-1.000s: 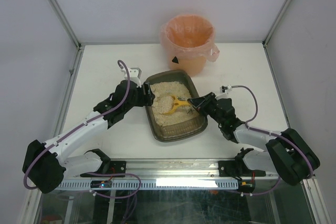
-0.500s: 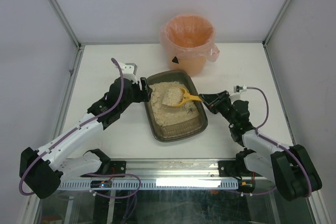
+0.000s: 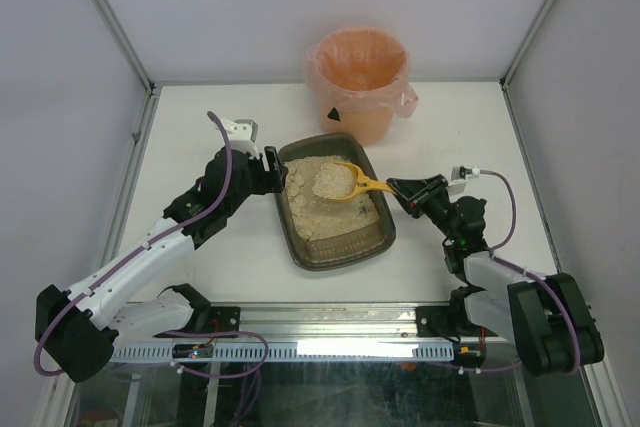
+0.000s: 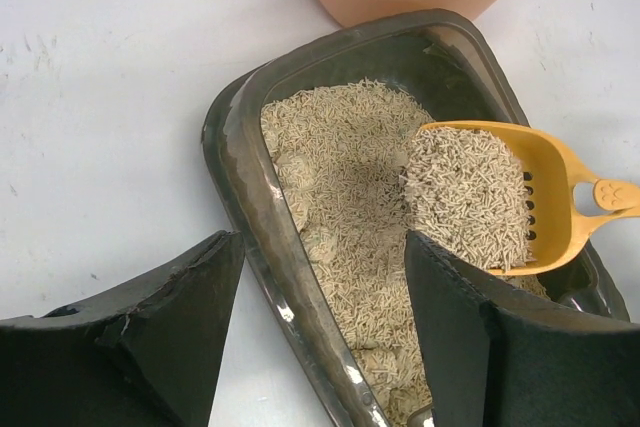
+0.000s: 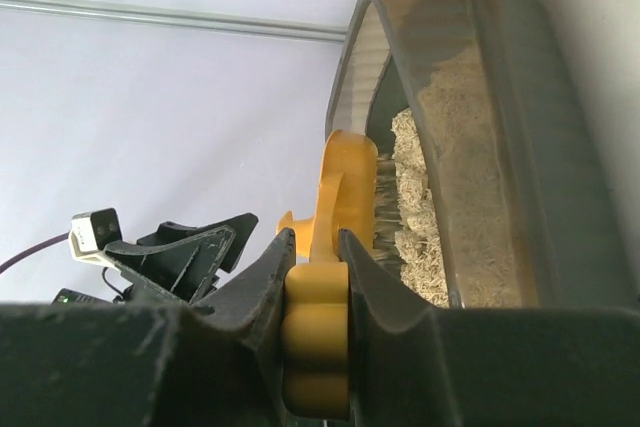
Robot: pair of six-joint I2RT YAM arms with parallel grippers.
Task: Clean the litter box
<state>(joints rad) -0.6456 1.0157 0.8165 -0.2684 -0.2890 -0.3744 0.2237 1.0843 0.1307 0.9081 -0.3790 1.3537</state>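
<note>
Holding a loaded scoop (image 3: pixel 355 183) over the box (image 3: pixel 340 255), the right pincer (image 3: pixel 395 188) clamps its handle; the left pincer (image 3: pixel 279 179) gapes astride the rim. Next: carry level to the bin (image 3: pixel 358 82) ahead.

Both arms are reaching forward (elbows bent), the left claw (image 3: pixel 274 173) hanging with jaws parted, the right claw (image 3: pixel 393 187) pinching a scoop (image 3: pixel 345 180) handle.

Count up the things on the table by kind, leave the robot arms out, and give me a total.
litter box: 1
yellow scoop: 1
pink-lined bin: 1
Total: 3
</note>
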